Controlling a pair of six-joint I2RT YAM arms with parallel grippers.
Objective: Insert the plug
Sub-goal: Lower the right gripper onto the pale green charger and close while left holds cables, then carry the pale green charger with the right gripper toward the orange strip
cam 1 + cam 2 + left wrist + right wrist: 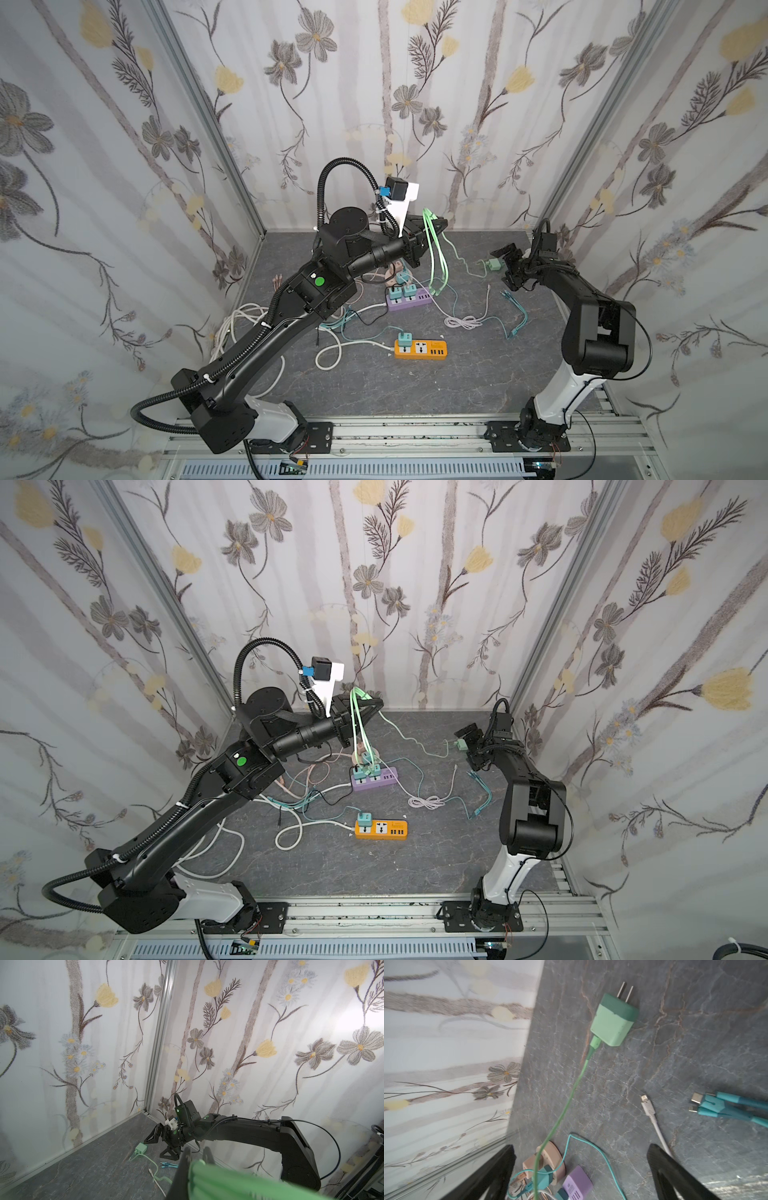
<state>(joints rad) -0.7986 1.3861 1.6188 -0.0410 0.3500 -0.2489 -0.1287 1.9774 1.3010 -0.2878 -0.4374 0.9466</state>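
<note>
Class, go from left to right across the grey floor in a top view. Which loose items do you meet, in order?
White cable loops → purple power strip → pale coiled cable → green plug → teal cables.

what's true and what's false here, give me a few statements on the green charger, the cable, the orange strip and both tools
1. The left tool is shut on the light green cable, raised above the table. True.
2. The green charger is plugged into the orange power strip. False: it lies loose on the table, prongs bare.
3. The right tool is open and holds nothing. True.
4. The orange power strip has nothing plugged in. False: one teal adapter sits in it.
</note>
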